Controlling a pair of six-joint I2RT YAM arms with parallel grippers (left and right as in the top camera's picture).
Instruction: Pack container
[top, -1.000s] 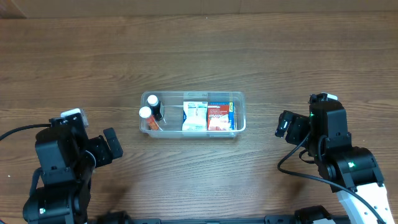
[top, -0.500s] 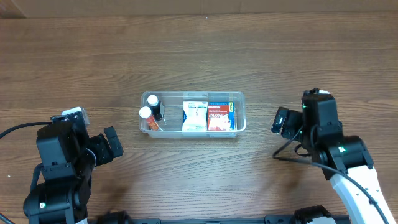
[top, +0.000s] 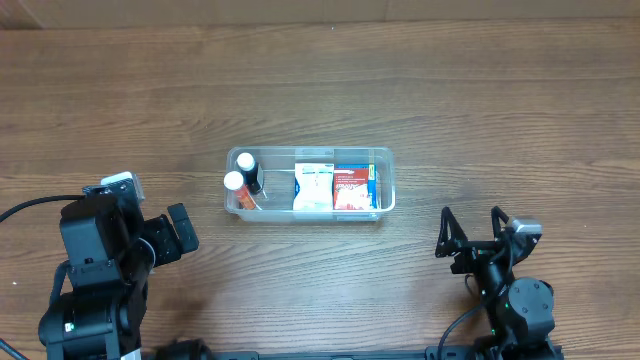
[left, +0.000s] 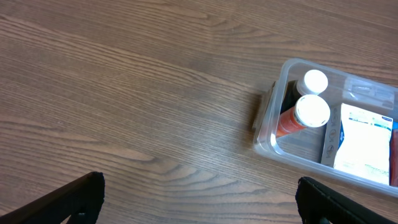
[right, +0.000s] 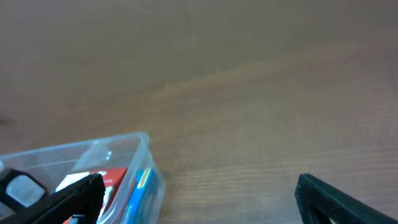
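Right arm (top: 512, 298) retreated from container (top: 312, 151); bottles (top: 234, 181), boxes (top: 350, 187) inside; both jaws spread.

I see even, diffuse overhead light on the table (top: 330, 90); shadows soft and faint. Left wrist view sharp, small glints on the container (left: 268, 124) wall. Right wrist view dimmer, browner, blurred throughout.

container (top: 385, 160): clear glossy plastic (smooth walls) | table (top: 480, 90): matt brown wood grain | bottle caps (left: 313, 111) inside container: white plastic
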